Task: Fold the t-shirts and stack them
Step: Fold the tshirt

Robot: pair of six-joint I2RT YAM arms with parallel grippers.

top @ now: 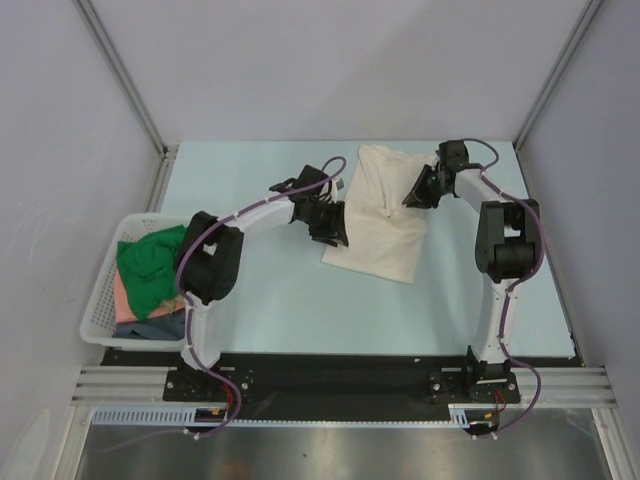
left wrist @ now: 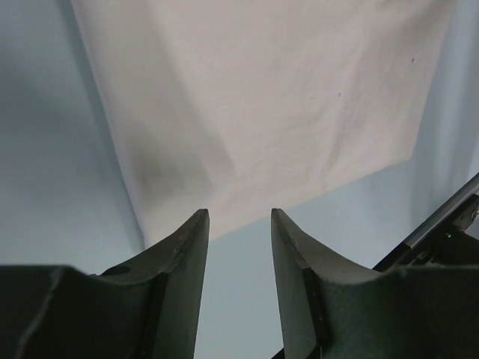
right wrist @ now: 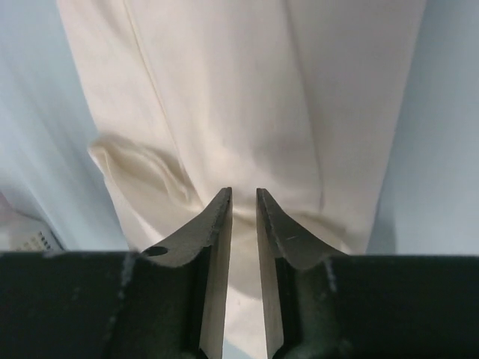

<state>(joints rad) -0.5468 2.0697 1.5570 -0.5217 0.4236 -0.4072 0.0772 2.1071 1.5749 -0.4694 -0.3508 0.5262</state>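
Left fingers [left wrist: 183,250] are standing apart, gripping nothing, hovering just off a corner of the cream t-shirt [top: 385,215] lying on the table [top: 270,300]. Right fingers [right wrist: 217,224] are sitting narrow over its cloth, and they're not pinching it. Folding looks to be under way; next move is calling for gripping an edge and carrying it across.

- Top view: bright, even overhead light, no glare; faint soft shadows under the arms [top: 255,210] on the counter [top: 270,300].
- Left wrist: jaws dark and soft-focus at frame bottom; grey shadow on the lower left of the cream t-shirt [left wrist: 262,97].
- Right wrist: cloth blurred mid-frame, jaws underexposed.
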